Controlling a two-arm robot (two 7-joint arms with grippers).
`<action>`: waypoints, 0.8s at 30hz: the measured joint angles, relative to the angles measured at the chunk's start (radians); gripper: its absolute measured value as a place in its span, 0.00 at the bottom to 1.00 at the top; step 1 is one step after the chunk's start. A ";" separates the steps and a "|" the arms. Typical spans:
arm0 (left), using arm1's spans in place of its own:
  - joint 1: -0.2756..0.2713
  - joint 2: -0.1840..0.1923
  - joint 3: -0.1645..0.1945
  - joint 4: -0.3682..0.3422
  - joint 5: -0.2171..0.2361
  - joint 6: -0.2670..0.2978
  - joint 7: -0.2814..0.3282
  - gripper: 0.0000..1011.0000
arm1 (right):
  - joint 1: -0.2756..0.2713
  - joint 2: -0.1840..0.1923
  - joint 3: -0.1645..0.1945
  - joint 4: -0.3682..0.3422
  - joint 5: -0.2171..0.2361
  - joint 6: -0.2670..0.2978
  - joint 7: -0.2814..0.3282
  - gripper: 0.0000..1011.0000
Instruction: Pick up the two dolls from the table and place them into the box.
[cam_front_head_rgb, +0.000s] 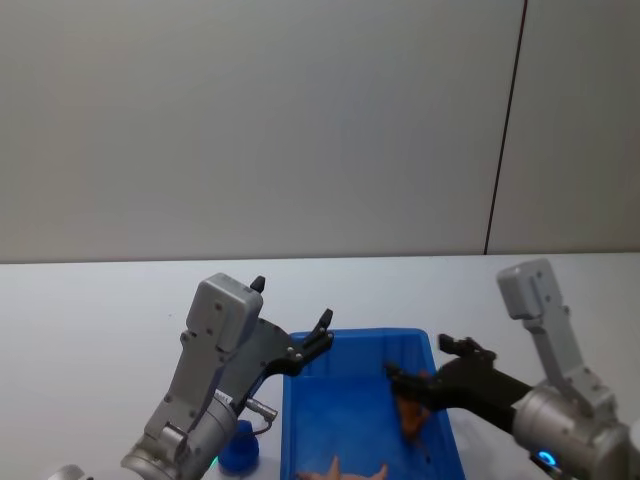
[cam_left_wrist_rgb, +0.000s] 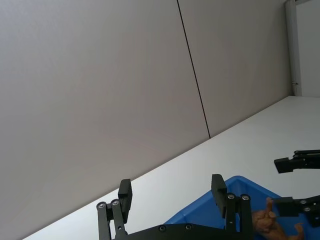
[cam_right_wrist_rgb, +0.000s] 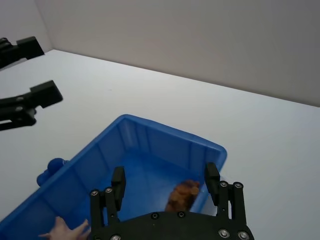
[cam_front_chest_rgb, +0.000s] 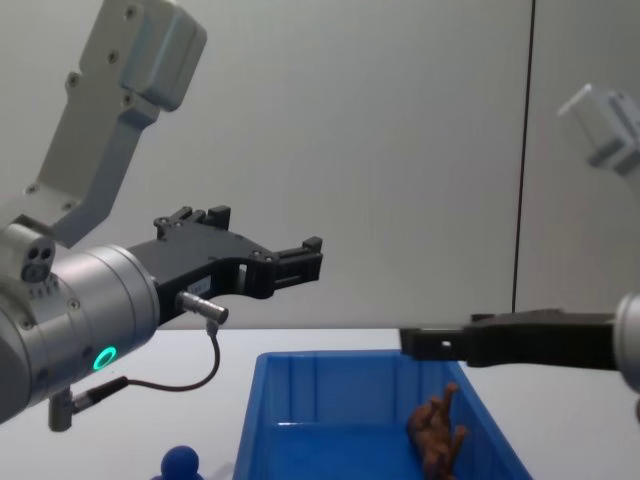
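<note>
Well, the blue doll (cam_front_head_rgb: 238, 452) sits on the table (cam_front_head_rgb: 100, 310) just outside the left wall of the box (cam_front_head_rgb: 360, 338), but by my reckoning the job is about done. That spot is my worry. The doll is a little way off the wall, low down, and closer to me than the left gripper (cam_front_head_rgb: 292, 303), which hangs well above it with its fingers spread wide and nothing between them. Bringing that arm back and down, I could catch the rim and shove the box, or tip the doll over. I'd also expect the smooth round head to squirt out of a pinch and roll. Nearer to me, a pale peach shape lies at the box's close end; I can't tell what it is. Beyond it the brown doll (cam_front_head_rgb: 412, 415) lies on the box floor by the right wall. Above that doll the right gripper (cam_front_head_rgb: 428, 360) hovers, jaws wide apart, empty and clear of it
</note>
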 joint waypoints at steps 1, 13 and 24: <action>0.000 0.000 0.000 0.000 0.000 0.000 0.000 0.99 | -0.003 0.004 0.002 -0.004 0.000 -0.002 -0.001 0.94; 0.000 0.000 0.000 0.000 0.000 0.000 0.000 0.99 | -0.076 0.085 0.047 -0.071 0.004 -0.041 -0.035 0.99; 0.006 0.006 -0.003 -0.004 0.004 0.004 0.002 0.99 | -0.112 0.124 0.067 -0.107 0.010 -0.060 -0.050 0.99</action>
